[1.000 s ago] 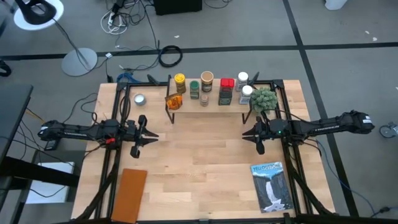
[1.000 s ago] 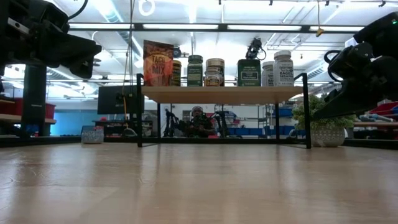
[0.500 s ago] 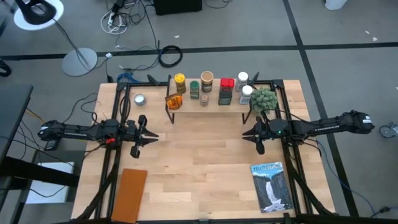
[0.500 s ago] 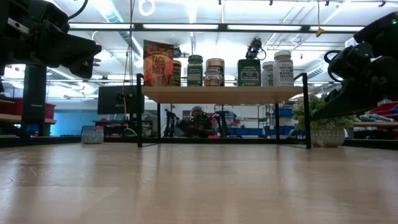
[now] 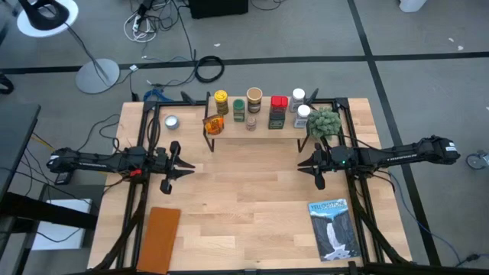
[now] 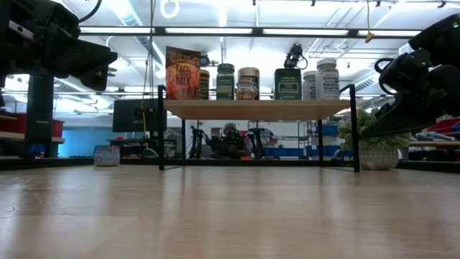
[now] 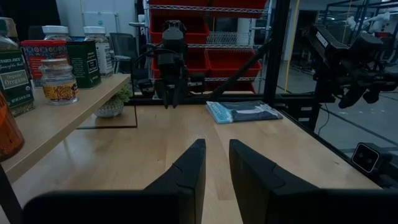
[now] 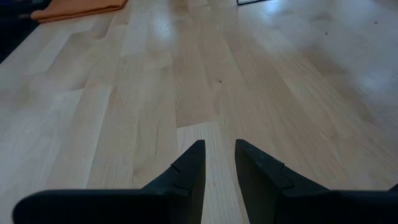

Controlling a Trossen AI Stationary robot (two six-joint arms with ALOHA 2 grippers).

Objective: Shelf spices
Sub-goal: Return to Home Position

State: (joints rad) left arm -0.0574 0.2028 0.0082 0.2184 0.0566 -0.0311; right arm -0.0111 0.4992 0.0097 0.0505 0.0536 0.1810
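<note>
A: Where was the shelf (image 5: 260, 126)?
B: At the table's far edge, light plank on black legs.
A: The spices (image 5: 254, 109)?
B: All upright in a row on it; brown packet (image 6: 182, 73) at one end, white-capped bottles (image 6: 320, 79) at the other.

The shelf (image 6: 255, 108) stood at the table's (image 6: 230, 216) far edge, carrying a brown packet (image 6: 182, 73) at its left end and jars (image 6: 249, 83) in a row toward its right end. A potted plant (image 6: 365, 140) sat just beside its right legs. Both arms (image 6: 50, 43) hung above the table's side edges.
</note>
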